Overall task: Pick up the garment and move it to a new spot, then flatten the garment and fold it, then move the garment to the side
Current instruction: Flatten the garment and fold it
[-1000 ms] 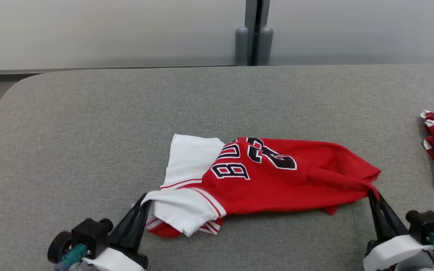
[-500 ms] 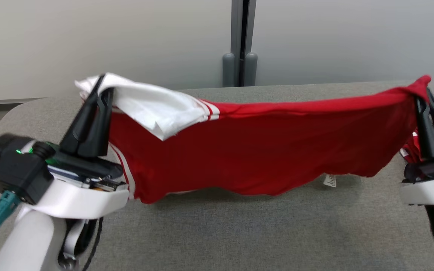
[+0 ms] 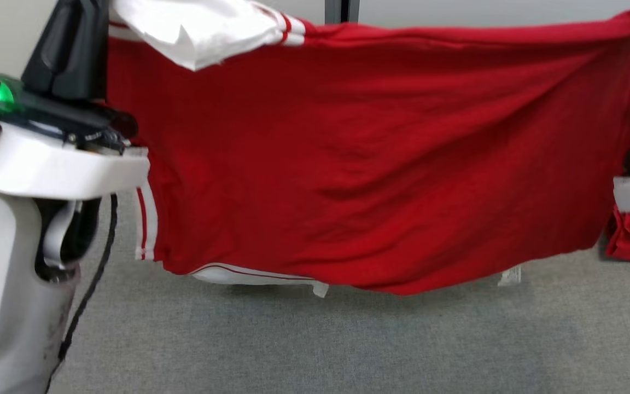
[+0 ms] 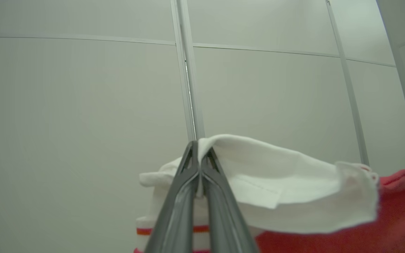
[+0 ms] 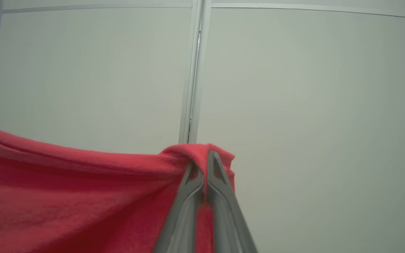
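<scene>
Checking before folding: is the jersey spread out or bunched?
Spread: the jersey hangs as a wide sheet, one top corner pinched in the left gripper, the other in the right gripper.

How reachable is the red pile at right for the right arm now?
Probably not yet: the right gripper is shut on a corner of the hanging jersey, so it isn't free. The pile sits close below it; once it lets go, likely yes.

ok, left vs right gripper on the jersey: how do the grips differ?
The left gripper pinches white fabric; the right gripper pinches red. White cloth flops wide past the left gripper; red cloth bunches tight over the right gripper's tips. Both are shut on the jersey, holding it spread between them.
</scene>
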You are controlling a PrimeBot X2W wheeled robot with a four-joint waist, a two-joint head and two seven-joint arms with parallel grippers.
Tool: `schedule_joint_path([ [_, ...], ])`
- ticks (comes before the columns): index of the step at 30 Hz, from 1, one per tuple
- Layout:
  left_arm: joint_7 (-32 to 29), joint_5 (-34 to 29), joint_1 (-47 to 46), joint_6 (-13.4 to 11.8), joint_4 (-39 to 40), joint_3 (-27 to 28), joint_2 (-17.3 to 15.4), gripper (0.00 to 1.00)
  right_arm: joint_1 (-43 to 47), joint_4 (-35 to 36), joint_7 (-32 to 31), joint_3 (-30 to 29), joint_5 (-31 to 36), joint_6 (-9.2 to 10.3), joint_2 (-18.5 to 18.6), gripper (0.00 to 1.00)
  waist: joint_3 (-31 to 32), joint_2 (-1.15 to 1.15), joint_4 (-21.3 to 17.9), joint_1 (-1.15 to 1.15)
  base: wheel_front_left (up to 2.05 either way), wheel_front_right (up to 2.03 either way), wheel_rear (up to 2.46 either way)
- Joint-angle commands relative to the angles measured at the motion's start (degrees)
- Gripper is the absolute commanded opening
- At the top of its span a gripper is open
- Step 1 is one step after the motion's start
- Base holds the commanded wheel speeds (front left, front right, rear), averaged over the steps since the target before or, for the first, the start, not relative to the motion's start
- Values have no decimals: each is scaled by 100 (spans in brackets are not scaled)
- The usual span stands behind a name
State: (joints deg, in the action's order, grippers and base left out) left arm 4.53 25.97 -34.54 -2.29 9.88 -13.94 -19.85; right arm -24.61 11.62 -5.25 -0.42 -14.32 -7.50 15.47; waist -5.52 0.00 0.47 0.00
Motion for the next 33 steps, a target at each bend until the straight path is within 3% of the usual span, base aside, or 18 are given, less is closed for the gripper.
schedule_joint_path([
  [1,24,75,-516,91,-286,53,21,0,-462,-248,2,13,-102,3,69,0,-379,0,28,0,0,0,0],
  [8,266,48,-2137,422,-1723,44,156,0,-2082,-1386,189,313,-283,3,135,0,-1002,0,94,0,0,0,0],
  [16,853,-41,-3746,733,-3974,-45,396,0,-3845,-3405,801,875,-412,3,-260,0,-1301,0,21,0,0,0,0],
  [21,910,130,-3800,840,-5361,-182,697,0,-4355,-4760,1208,1355,-454,2,-533,0,-1473,0,50,0,0,0,0],
  [27,985,493,-3385,941,-6770,-234,1186,0,-4359,-6283,1620,1861,-696,2,-844,0,-1731,0,103,0,0,0,0],
  [33,1057,876,-2748,982,-7444,-197,1472,0,-3838,-7056,1928,2323,-1165,2,-1024,0,-1789,0,122,0,0,0,0],
])
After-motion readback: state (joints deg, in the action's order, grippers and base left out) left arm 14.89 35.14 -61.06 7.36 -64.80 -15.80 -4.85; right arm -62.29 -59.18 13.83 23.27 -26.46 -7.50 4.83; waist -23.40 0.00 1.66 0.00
